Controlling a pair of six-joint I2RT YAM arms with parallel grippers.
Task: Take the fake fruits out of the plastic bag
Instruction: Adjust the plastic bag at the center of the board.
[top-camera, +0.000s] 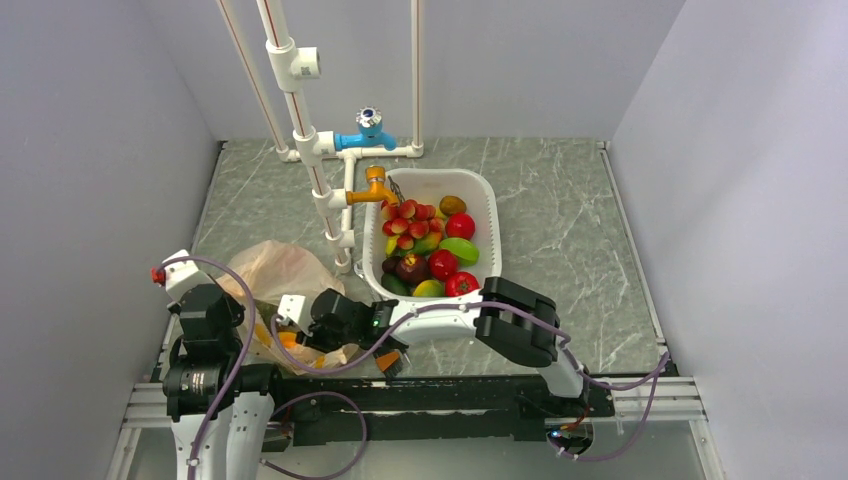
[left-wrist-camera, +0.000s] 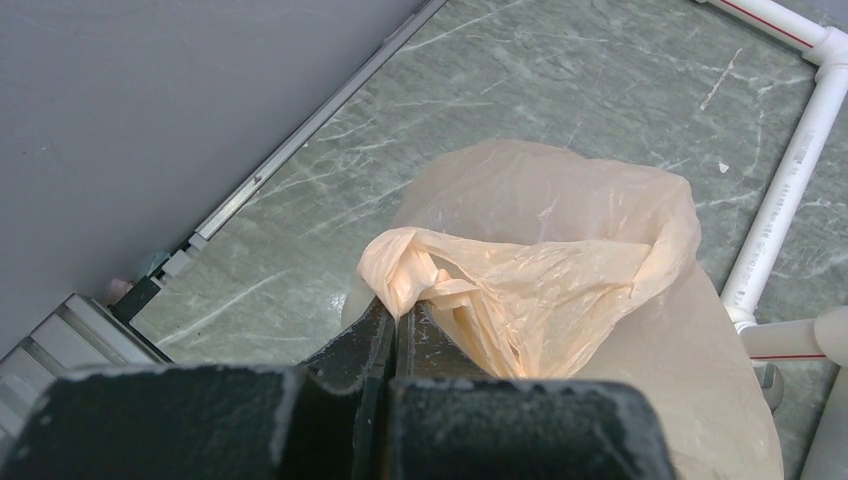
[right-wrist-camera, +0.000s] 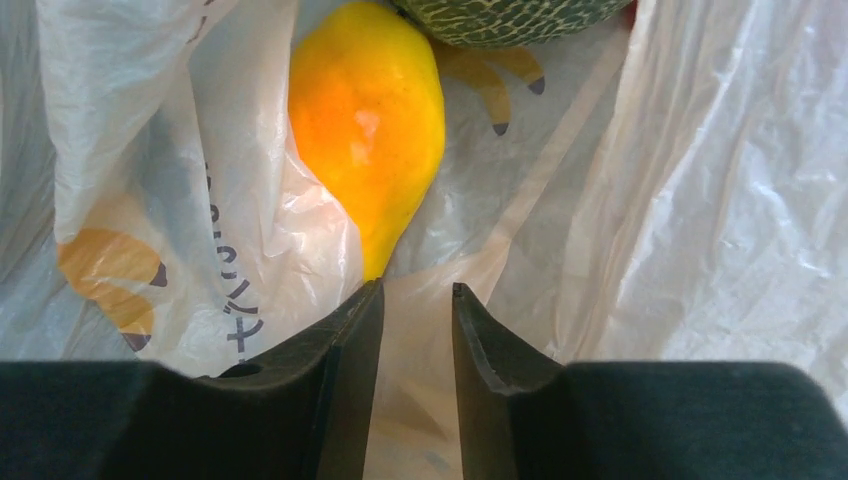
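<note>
The plastic bag (top-camera: 275, 268) lies at the left front of the table. My left gripper (left-wrist-camera: 400, 312) is shut on a bunched fold of the bag's rim (left-wrist-camera: 420, 270) and holds it up. My right gripper (right-wrist-camera: 417, 290) is inside the bag, its jaws a little apart with nothing between them, only bag film behind. Just ahead of its fingertips lies an orange-yellow fruit (right-wrist-camera: 370, 130). The grey-green netted melon (right-wrist-camera: 510, 18) shows at the top edge of that view. A bunch of red grapes (top-camera: 407, 216) lies in the white basin (top-camera: 490, 210).
The basin also holds red, green and dark fruits. White pipes with a blue tap (top-camera: 368, 128) and an orange tap (top-camera: 375, 185) stand behind the bag and the basin. Grey walls close in left and right.
</note>
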